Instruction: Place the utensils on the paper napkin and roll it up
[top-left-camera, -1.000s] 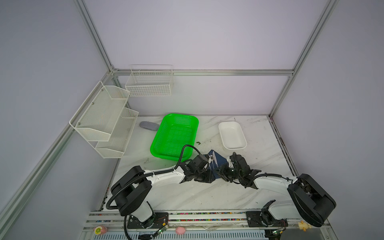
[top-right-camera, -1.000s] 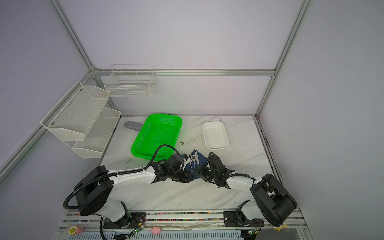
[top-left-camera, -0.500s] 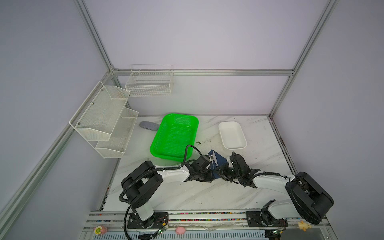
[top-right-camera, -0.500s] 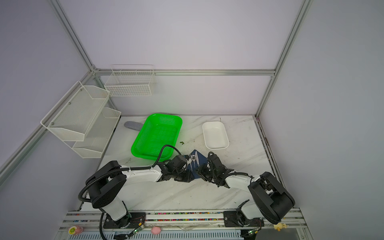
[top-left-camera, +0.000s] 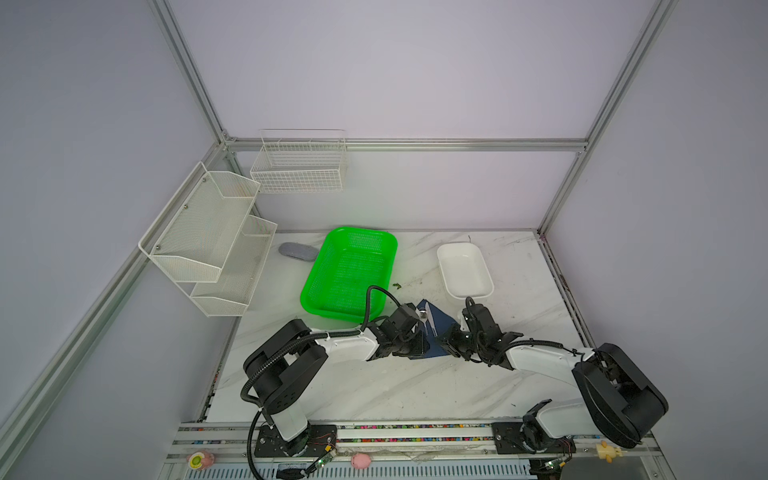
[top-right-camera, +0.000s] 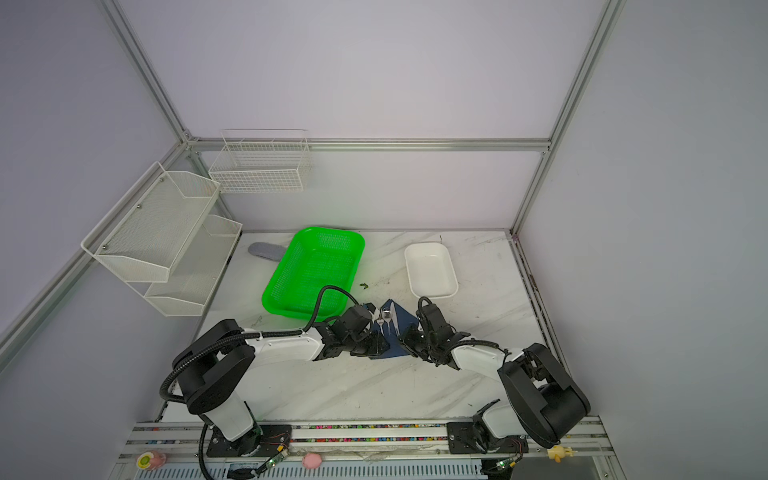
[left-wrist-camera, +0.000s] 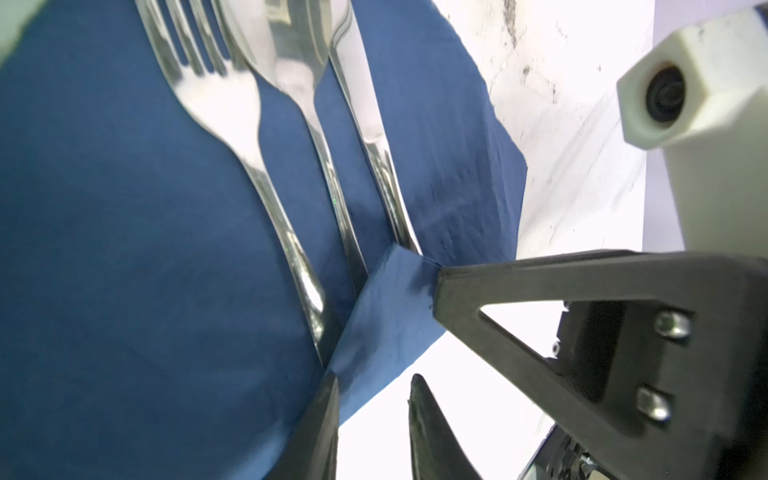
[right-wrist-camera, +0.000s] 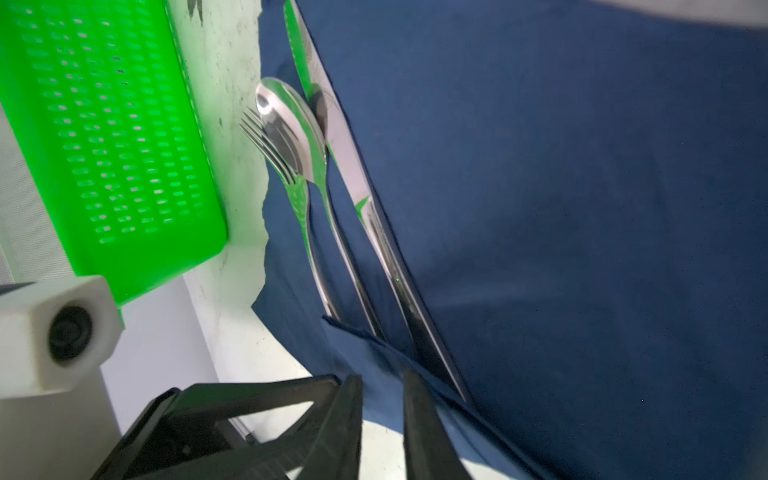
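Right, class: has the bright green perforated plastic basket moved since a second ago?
No. The bright green perforated plastic basket lies where it did, with the same gap to the white rectangular tray in a top view.

White links (top-left-camera: 345, 347), black joints (top-left-camera: 286, 370), looped cable (top-left-camera: 376, 288), black left gripper (left-wrist-camera: 374, 379)
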